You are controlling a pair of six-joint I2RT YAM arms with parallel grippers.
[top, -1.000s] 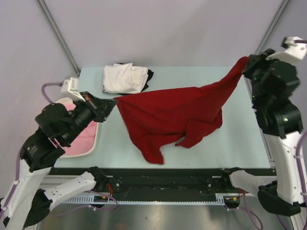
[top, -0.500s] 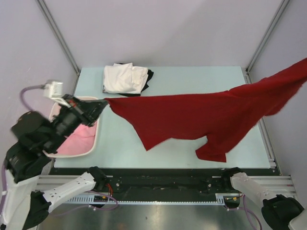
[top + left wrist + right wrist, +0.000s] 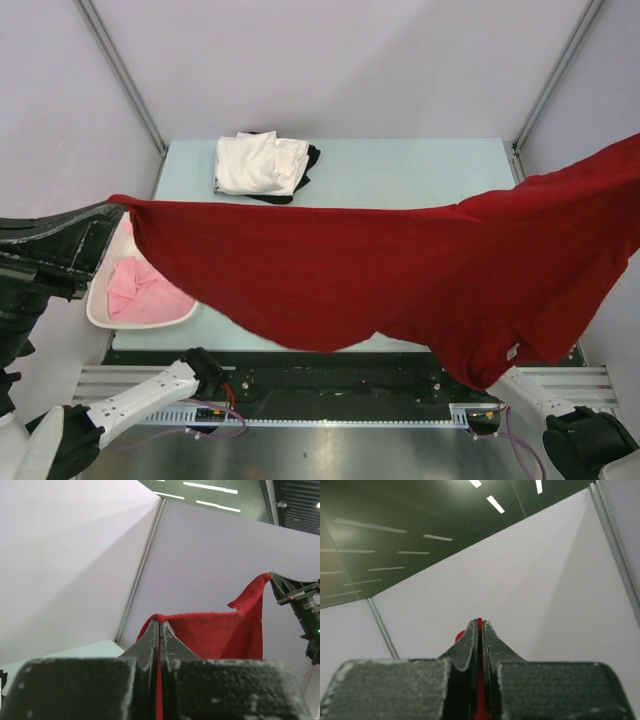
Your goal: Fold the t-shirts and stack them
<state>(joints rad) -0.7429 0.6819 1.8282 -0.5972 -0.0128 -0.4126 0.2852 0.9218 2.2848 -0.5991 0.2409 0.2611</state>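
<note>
The dark red t-shirt [image 3: 380, 275] hangs stretched wide in the air above the table, spanning the top view from left to right. My left gripper [image 3: 112, 205] is shut on its left corner, with red cloth pinched between the jaws in the left wrist view [image 3: 160, 625]. My right gripper is out of the top view past the right edge; in the right wrist view [image 3: 479, 624] it is shut on a thin edge of the red shirt [image 3: 479, 700]. A folded white shirt [image 3: 258, 163] lies on a black one [image 3: 310, 157] at the table's back left. A pink shirt [image 3: 145, 292] lies in the basket.
The white plastic basket [image 3: 100, 315] stands on the table's left edge, partly under the red shirt. The pale green table [image 3: 400, 170] shows at the back. Metal frame posts [image 3: 120, 70] rise at both back corners. The left wrist view shows the right arm [image 3: 305, 605] at far right.
Both arms have risen and pulled apart, lifting the red shirt off the table and spreading it wide. The left gripper moved left and up; the right arm left the top view.
</note>
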